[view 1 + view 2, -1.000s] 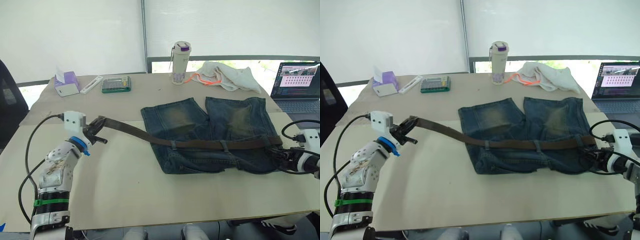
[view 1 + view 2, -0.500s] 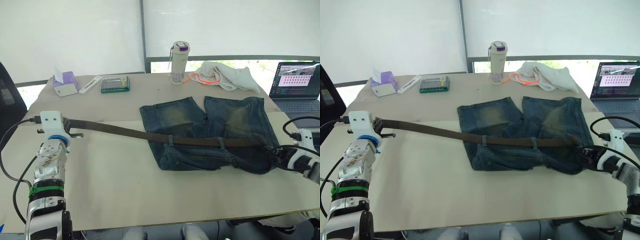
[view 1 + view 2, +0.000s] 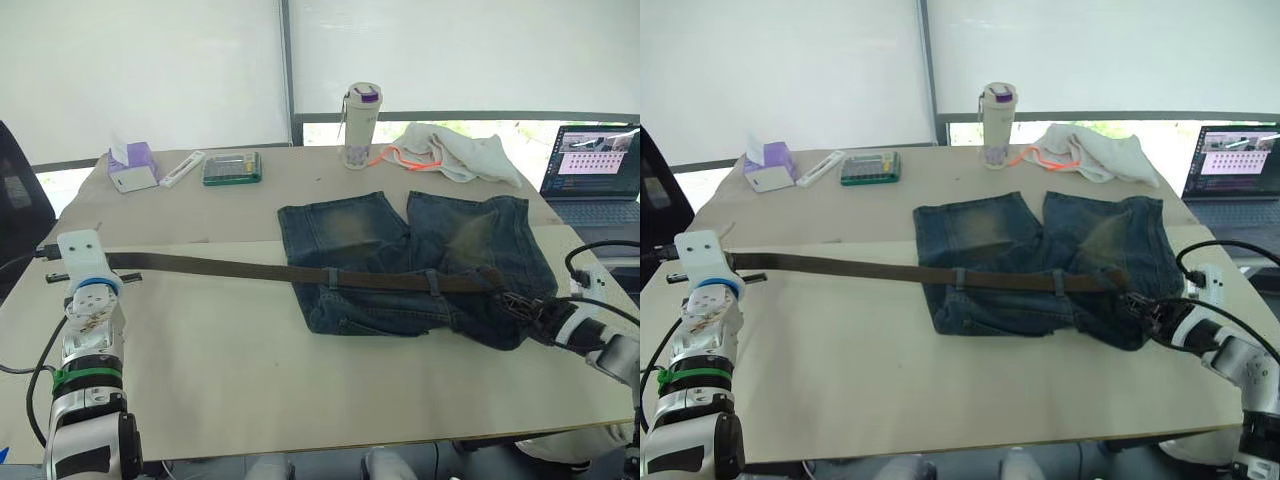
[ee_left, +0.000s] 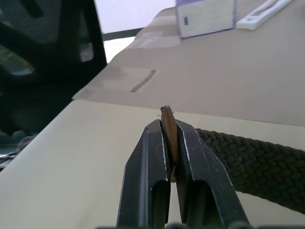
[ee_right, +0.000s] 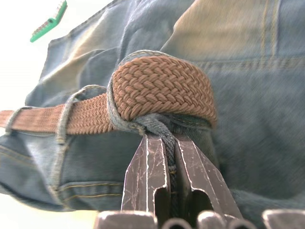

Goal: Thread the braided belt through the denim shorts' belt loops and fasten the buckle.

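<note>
The denim shorts [image 3: 415,250] lie on the table [image 3: 250,360], right of centre, waistband toward me and bunched at its right corner. The braided belt [image 3: 220,267] runs through two belt loops [image 3: 332,276] and stretches taut to the far left. My left gripper [image 3: 105,262] is shut on its tip there; the left wrist view shows the brown end [image 4: 167,125] pinched between the fingers [image 4: 150,162]. My right gripper [image 3: 520,305] is at the waistband's right corner. In the right wrist view it is shut on a denim belt loop [image 5: 164,131] wrapped round the folded belt [image 5: 162,88]. The buckle is hidden.
Along the table's far edge stand a tissue box [image 3: 133,166], a white stick-shaped item [image 3: 183,168], a green box [image 3: 232,167], a bottle with a purple lid [image 3: 361,125] and a cream-white cloth [image 3: 455,150]. An open laptop [image 3: 595,170] sits at the far right.
My left gripper has drawn the belt tip further left and the strap has slid leftward through the loops. The shorts' right corner has bunched and shifted left, my right gripper following it.
</note>
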`<state>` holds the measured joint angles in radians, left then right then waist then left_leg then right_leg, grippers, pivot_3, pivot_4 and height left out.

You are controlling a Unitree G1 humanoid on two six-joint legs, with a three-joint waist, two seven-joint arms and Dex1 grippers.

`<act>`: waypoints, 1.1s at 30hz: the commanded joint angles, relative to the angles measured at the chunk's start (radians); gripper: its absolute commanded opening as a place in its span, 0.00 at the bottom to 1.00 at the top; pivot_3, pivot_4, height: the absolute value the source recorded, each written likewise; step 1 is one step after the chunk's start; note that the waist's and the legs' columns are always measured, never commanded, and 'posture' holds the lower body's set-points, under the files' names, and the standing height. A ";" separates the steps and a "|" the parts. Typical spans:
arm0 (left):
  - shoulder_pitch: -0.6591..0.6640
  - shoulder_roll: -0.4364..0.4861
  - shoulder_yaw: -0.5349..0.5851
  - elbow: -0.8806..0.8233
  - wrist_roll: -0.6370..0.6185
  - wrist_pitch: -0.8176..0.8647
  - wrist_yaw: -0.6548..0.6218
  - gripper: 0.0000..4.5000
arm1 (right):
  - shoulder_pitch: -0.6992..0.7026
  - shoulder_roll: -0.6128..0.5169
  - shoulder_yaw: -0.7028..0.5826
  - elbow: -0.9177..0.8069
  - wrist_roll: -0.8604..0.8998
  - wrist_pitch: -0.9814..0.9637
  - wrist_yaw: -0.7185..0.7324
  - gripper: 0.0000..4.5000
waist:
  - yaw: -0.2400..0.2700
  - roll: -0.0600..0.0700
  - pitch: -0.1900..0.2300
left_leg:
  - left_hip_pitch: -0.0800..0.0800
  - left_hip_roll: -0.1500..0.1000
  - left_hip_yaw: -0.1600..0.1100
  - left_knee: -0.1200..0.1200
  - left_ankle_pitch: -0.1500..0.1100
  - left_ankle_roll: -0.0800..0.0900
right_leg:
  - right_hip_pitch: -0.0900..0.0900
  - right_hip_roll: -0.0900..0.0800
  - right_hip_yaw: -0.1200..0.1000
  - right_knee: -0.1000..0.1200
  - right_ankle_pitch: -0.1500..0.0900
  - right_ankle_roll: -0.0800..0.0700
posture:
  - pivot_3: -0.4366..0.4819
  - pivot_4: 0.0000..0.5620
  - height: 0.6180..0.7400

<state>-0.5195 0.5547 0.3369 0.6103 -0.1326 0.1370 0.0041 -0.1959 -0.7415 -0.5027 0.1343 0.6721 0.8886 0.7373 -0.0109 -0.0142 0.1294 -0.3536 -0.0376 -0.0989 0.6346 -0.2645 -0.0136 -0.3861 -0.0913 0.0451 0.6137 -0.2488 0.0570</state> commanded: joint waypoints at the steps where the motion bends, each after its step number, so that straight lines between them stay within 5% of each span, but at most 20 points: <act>1: 0.018 -0.019 -0.025 -0.067 -0.006 -0.019 -0.059 0.00 | -0.016 -0.071 -0.003 -0.016 -0.007 -0.064 0.079 0.32 | 0.000 0.000 0.000 | 0.000 0.000 0.000 0.000 0.000 0.000 | 0.000 0.000 0.000 0.000 0.000 0.000 | 0.48 0.27 1.00; 10: 0.064 -0.055 -0.046 -0.129 -0.028 -0.009 -0.170 0.00 | -0.186 -0.237 0.129 0.143 -0.114 -0.118 0.194 0.99 | -0.002 0.000 0.000 | 0.000 0.001 0.000 0.000 0.000 0.000 | 0.001 0.001 0.000 0.000 0.000 0.000 | 0.48 0.27 1.00; 21: 0.099 -0.089 -0.057 -0.187 -0.023 -0.002 -0.183 0.00 | -0.480 -0.245 0.387 0.474 -0.298 -0.047 0.245 0.99 | 0.007 0.000 0.000 | -0.001 0.000 0.000 0.001 0.001 0.000 | 0.000 -0.001 -0.001 -0.001 0.000 0.000 | 0.48 0.27 1.00; 24: 0.106 -0.092 -0.054 -0.198 -0.023 0.002 -0.180 0.00 | -0.509 -0.238 0.394 0.518 -0.305 -0.043 0.276 0.84 | 0.008 0.000 0.000 | -0.001 0.000 0.000 0.001 0.001 0.000 | 0.000 0.000 -0.001 -0.001 0.000 0.000 | 0.48 0.27 1.00; 26: 0.110 -0.093 -0.052 -0.203 -0.022 0.004 -0.177 0.00 | -0.523 -0.237 0.390 0.533 -0.301 -0.043 0.294 0.61 | 0.008 0.000 0.000 | -0.001 0.000 0.000 0.001 0.001 0.000 | 0.000 -0.001 -0.001 -0.001 0.000 0.000 | 0.48 0.27 1.00; 33: 0.107 -0.088 -0.048 -0.189 -0.007 0.004 -0.145 0.00 | -0.530 -0.227 0.373 0.532 -0.287 -0.008 0.318 0.12 | 0.005 0.001 0.000 | -0.001 0.000 0.000 0.001 0.001 0.000 | 0.000 0.000 -0.001 0.000 0.000 0.000 | 0.48 0.27 1.00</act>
<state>-0.4112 0.4586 0.2802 0.4405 -0.1549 0.1401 -0.1647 -0.7011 -0.9582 -0.0937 0.6764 0.3686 0.8581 1.0418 -0.0062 -0.0136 0.1290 -0.3543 -0.0376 -0.0990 0.6353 -0.2639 -0.0139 -0.3860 -0.0916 0.0442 0.6134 -0.2486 0.0569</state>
